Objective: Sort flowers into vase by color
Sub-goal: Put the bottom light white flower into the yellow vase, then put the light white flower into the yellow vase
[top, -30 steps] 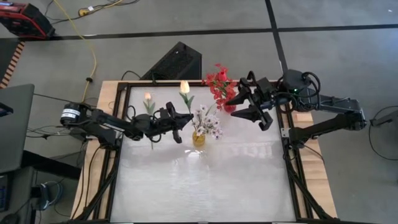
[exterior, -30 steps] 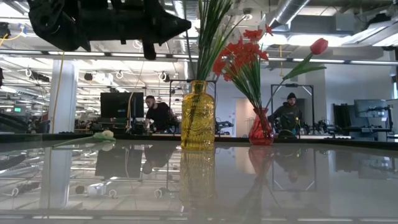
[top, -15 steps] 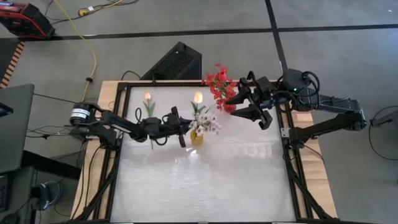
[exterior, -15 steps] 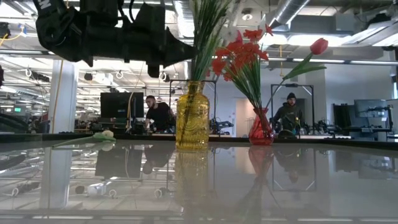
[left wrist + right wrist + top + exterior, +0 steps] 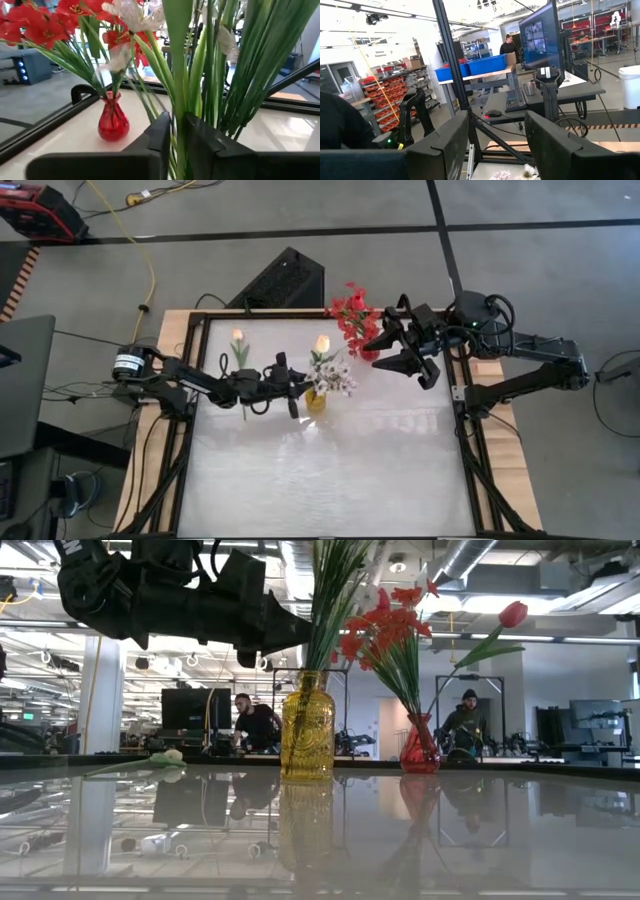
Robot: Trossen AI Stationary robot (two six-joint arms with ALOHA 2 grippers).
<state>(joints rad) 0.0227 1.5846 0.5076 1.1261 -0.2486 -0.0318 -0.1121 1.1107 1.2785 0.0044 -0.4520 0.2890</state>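
My left gripper (image 5: 297, 386) is beside the yellow vase (image 5: 317, 402), shut on a pale peach tulip whose bud (image 5: 322, 343) shows above the vase's white sprays (image 5: 335, 376). In the low view, the yellow vase (image 5: 307, 735) stands on its base with green stems rising from its neck. The red vase (image 5: 420, 752) holds red blooms and a red tulip bud (image 5: 513, 613). Another peach tulip (image 5: 238, 346) lies flat on the table. My right gripper (image 5: 398, 351) hovers open next to the red flowers (image 5: 352, 315). My left gripper pinches the peach tulip's green stem (image 5: 178, 117) between its two fingers (image 5: 161, 135), coming level from the table's left, fingers across the stem. The stem stands about upright among the yellow vase's stems. The other stems hide its lower end.
A black frame (image 5: 200, 370) runs around the glossy table top. The near half of the table (image 5: 330, 470) holds no objects. Beyond the far edge are desks, monitors and two people (image 5: 252, 722). A black box (image 5: 285, 278) sits on the floor past the far edge.
My left gripper has moved down beside the yellow vase, carrying the peach tulip with it; the bud now stands over the white sprays. The yellow vase has shifted slightly as the gripper came down. The right arm has kept still.
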